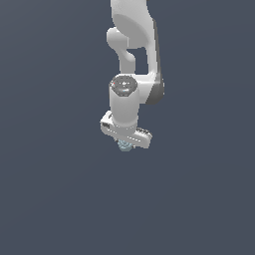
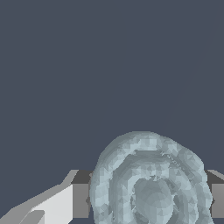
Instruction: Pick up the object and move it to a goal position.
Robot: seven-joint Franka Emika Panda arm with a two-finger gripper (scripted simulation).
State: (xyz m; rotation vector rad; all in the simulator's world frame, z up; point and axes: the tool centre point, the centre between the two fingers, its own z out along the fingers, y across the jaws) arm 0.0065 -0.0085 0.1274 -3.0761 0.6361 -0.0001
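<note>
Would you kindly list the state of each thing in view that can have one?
Object: between the end effector's fingers, a finger at each side in the wrist view; mostly hidden under the end effector in the exterior view.
End effector: pointing down, fingers closed against the object's sides.
Arm: reaching down from the top of the exterior view.

Ringed object [image 2: 151, 183] apparently between claw [image 2: 148, 199] fingers [image 2: 81, 199].
</note>
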